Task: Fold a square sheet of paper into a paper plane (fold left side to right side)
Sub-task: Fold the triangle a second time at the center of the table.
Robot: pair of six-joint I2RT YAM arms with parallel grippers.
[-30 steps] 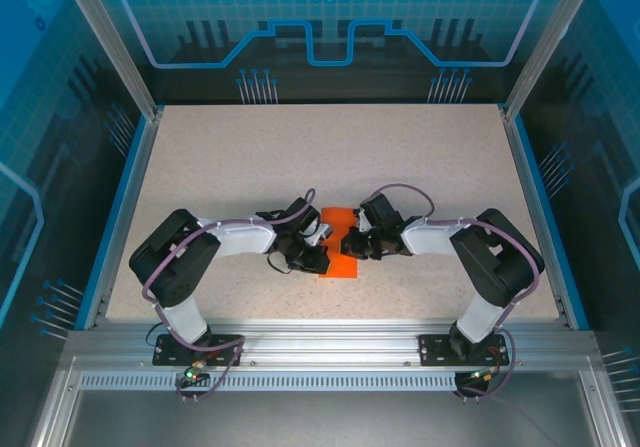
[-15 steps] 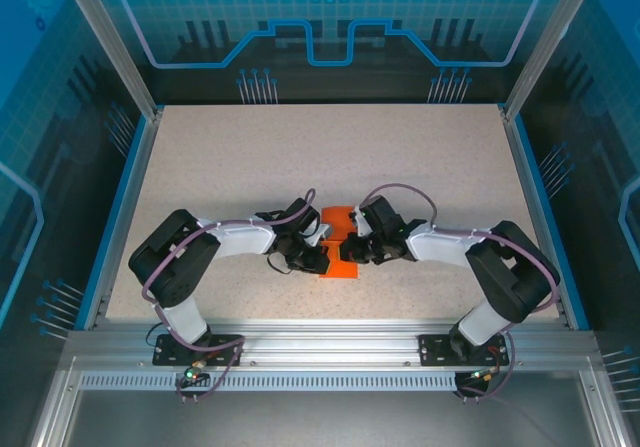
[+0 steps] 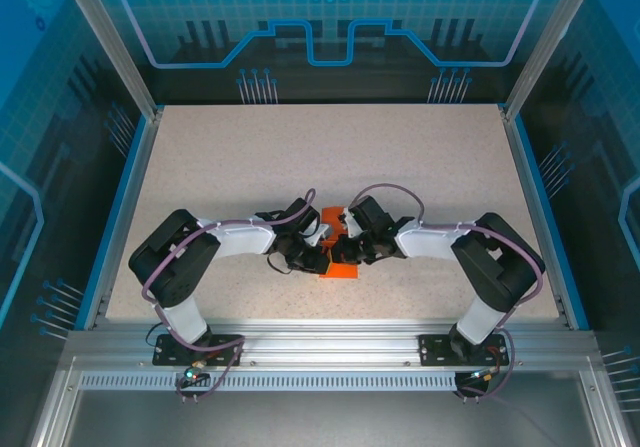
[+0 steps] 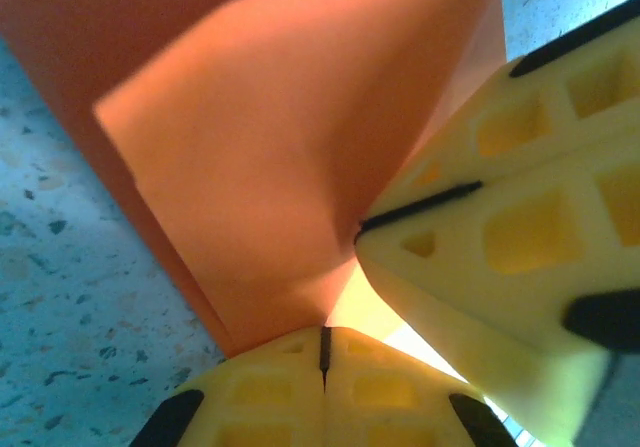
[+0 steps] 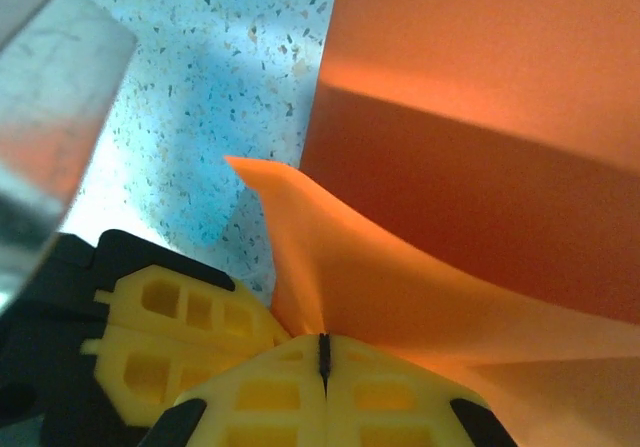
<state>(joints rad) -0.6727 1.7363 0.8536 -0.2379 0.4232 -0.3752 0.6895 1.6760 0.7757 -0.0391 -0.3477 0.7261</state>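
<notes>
The thin, bright orange square sheet of paper (image 3: 341,269) (image 4: 280,167) (image 5: 480,67) lies on the speckled table (image 3: 300,157), a little toward 6 o'clock from centre. The left gripper (image 3: 312,257) (image 4: 323,342), at the sheet's 9 o'clock side, pinches a lifted flap (yellow fingers pressed tight together). The right gripper (image 3: 350,250) (image 5: 323,352), at 3 o'clock, clamps a curled edge, seemingly of the same flap

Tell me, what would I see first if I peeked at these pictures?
The bright orange sheet of paper pops out, partly folded in the middle of the speckled table. The left pincer and right pincer, both with yellow fingers, meet right there, each shut on a lifted part of the paper.
</notes>
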